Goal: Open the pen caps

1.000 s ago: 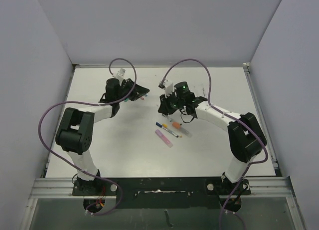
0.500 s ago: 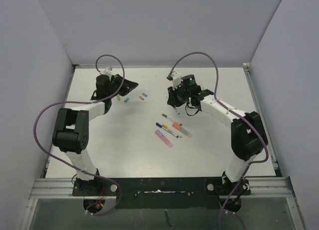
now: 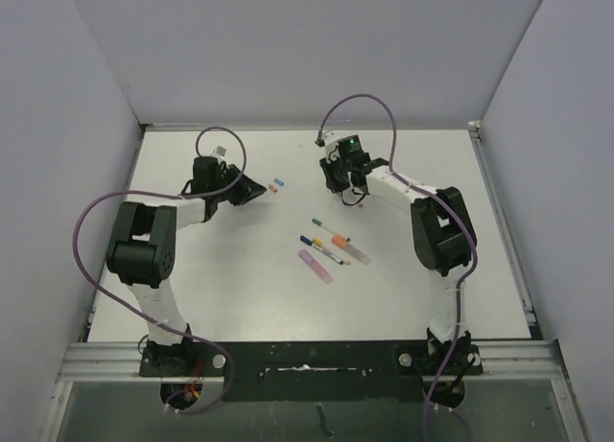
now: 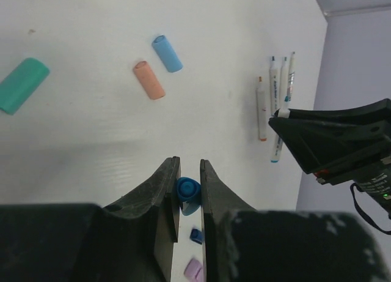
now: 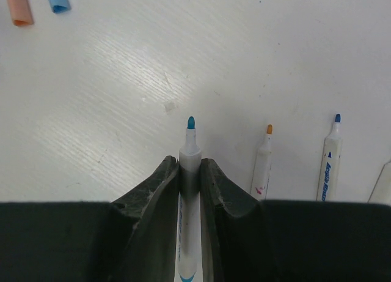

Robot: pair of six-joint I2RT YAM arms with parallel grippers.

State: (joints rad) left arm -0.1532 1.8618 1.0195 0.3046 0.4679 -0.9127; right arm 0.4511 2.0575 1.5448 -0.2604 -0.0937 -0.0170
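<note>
My left gripper (image 4: 188, 163) is shut on a blue pen cap (image 4: 188, 189) and holds it above the table. My right gripper (image 5: 190, 162) is shut on an uncapped pale pen (image 5: 190, 148) with a teal-blue tip pointing away from it. Loose pen caps lie on the table between the arms: teal (image 4: 23, 85), orange (image 4: 149, 80) and light blue (image 4: 167, 53). In the top view the left gripper (image 3: 247, 188) is left of the orange and blue caps (image 3: 275, 185). The right gripper (image 3: 336, 178) is to their right.
Uncapped pens lie beside the right gripper, one orange-tipped (image 5: 263, 163) and one blue-tipped (image 5: 330, 156). Several capped pens (image 3: 331, 243) and a purple one (image 3: 315, 266) lie mid-table. Grey walls close in the table on three sides.
The grippers have moved apart. The left arm has swung left and back, the right arm toward the far side with the pen. Two caps seen beside the left gripper are now hidden under it.
</note>
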